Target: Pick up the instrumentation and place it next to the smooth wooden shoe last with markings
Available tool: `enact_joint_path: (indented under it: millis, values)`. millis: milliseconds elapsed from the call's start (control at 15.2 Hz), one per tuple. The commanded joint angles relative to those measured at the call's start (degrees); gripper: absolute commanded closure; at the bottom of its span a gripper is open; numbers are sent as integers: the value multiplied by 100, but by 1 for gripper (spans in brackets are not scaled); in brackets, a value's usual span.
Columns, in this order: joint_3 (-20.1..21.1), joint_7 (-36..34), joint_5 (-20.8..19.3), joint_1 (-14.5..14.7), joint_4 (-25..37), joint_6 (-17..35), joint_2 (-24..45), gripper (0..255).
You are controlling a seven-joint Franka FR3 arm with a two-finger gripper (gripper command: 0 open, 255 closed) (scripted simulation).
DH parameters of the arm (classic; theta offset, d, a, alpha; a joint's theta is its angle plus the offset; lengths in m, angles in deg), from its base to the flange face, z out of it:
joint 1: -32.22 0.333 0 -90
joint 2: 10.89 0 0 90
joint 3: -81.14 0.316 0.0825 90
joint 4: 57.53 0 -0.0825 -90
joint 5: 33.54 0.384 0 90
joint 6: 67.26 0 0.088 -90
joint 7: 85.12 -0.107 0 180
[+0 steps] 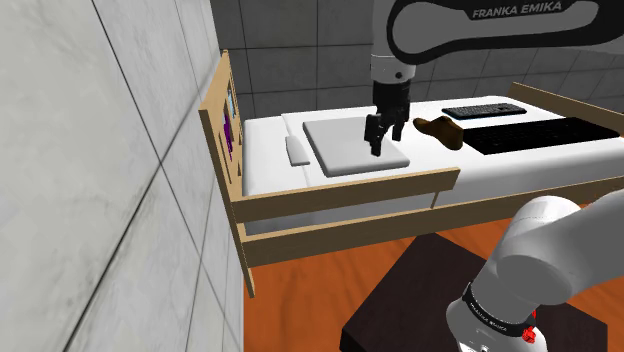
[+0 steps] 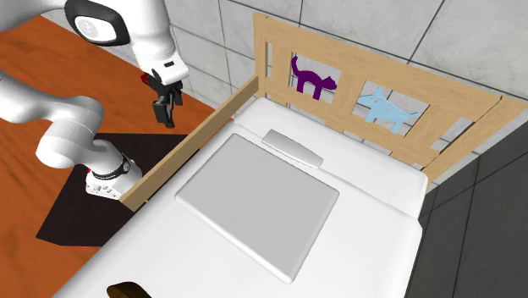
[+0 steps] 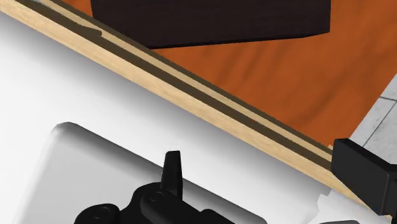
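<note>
Item one: we are logging a flat black instrument lying on the bed's white mattress, just beyond the brown shoe last and apart from it.
Item two: a larger black panel is lying near both.
Item three: a grey pad and a small pillow are resting nearer the headboard, which is showing a purple cat and a blue dog.
Item four: the white arm is hanging its jaws over the pad near the side rail. The jaws are standing apart, gripping nothing.
</note>
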Motion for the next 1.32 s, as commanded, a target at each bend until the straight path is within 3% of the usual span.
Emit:
enact_joint_path:
  millis: [0,660,1254]
  values:
    - [91,-280,62,-45,194,255,424,0]
    - [355,-1523,83,-244,1551,1144,2556,0]
    - [331,-2502,-75,-293,3431,1357,4535,0]
